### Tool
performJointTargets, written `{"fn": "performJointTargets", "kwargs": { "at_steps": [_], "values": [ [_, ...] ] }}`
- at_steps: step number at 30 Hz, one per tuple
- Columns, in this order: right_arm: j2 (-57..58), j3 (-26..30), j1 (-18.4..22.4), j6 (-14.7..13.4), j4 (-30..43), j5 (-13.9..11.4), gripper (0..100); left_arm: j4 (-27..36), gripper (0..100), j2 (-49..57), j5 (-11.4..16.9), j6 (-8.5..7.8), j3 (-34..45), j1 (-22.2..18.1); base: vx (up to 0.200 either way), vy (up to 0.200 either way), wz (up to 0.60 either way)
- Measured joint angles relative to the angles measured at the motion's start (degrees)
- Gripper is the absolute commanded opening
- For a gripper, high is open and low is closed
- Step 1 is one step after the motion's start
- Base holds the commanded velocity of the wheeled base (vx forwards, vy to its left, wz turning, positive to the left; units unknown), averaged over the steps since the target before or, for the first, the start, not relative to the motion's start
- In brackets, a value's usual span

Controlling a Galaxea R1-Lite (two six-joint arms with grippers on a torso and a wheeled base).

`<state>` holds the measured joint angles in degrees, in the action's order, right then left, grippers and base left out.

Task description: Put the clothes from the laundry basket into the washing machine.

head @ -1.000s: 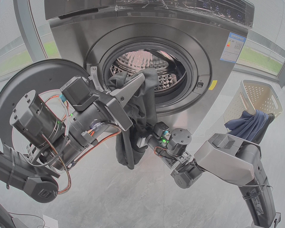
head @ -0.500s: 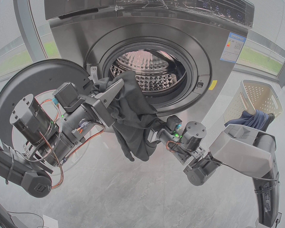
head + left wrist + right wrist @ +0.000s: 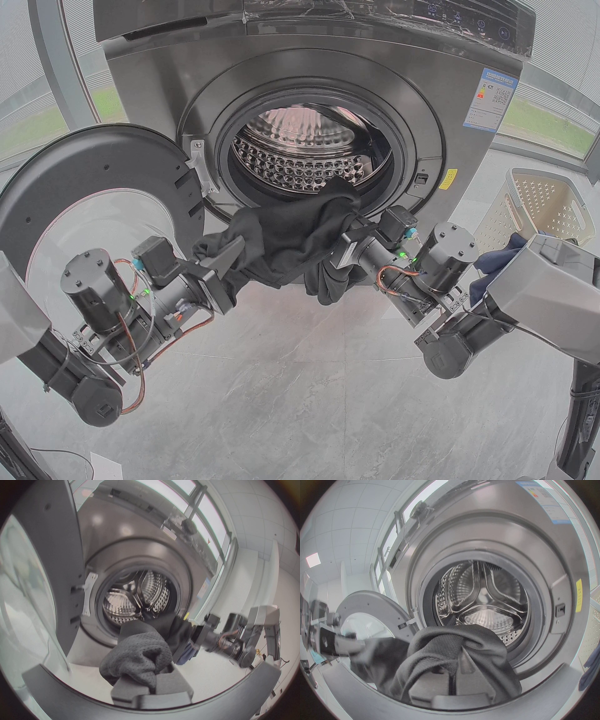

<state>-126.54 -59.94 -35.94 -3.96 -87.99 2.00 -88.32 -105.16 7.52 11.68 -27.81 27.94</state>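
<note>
Grey tiled floor (image 3: 281, 400), silver front-loading washing machine (image 3: 150, 81) open. Limp black knit garment (image 3: 287, 234) hangs at drum lip (image 3: 259, 195) between left tool (image 3: 232, 262) and right tool (image 3: 349, 240), both clamped on it. Likely light, floppy; grip bunched edges.

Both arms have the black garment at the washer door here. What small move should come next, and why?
Probably open the left end effector and back it away while the right keeps hold. The left end effector and right end effector each grip the black garment, which hangs stretched between them at the lower lip of the opening, with its bulk outside the drum. The drum looks empty.
</note>
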Motion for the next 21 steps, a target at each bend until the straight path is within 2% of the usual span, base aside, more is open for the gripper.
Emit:
{"fn": "performJointTargets", "kwargs": {
  "at_steps": [4,5,14,21],
  "values": [
    [1.56,0.16,-0.13,0.0,0.05,0.02,0,-0.35,0,-3.13,0.05,-0.2,1.11,-0.09,0.0,0.0,0.0],
    [1.95,0.22,-0.2,0.02,0.0,0.0,0,-0.39,100,-4.05,0.06,-0.24,1.29,-0.07,0.0,0.0,0.0],
    [3.22,0.18,-0.09,0.0,-0.04,0.02,0,-0.48,100,-8.35,0.09,-0.46,2.43,0.66,0.0,0.0,0.0],
    [3.28,-0.23,-0.22,0.0,0.29,0.05,0,-0.48,100,-10.72,0.11,-2.55,4.46,2.29,0.0,0.0,0.0]
  ]
}}
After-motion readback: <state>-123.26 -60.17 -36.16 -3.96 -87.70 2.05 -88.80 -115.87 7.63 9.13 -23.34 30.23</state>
